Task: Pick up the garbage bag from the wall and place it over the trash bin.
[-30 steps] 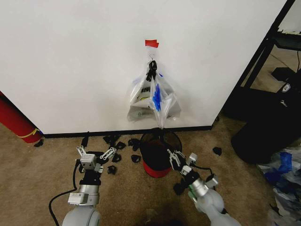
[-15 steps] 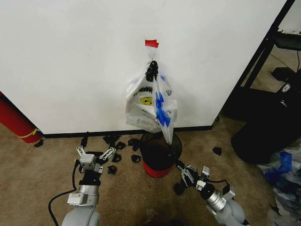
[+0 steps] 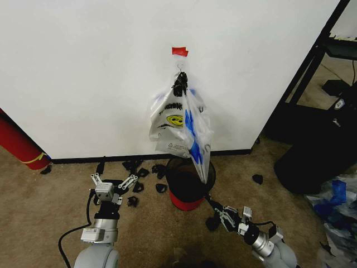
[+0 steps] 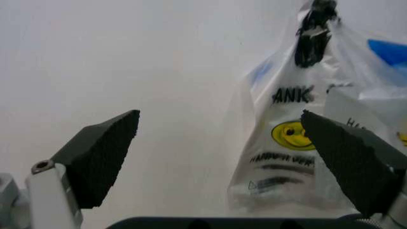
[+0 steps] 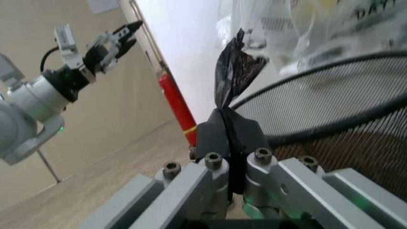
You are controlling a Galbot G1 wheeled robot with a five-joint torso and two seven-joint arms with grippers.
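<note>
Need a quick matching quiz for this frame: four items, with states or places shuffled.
1. garbage bag
2. trash bin
3. left tool
4. right tool

A. shut on a black plastic strip
B. standing on the carpet below the hook
C. hanging from the hook
D. open, aimed at the wall

Pairs: 1-C, 2-B, 3-D, 4-A

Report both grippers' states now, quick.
Left gripper: open, holding nothing, well above the carpet facing the wall.
Right gripper: shut on a scrap of black plastic, beside the trash bin.
</note>
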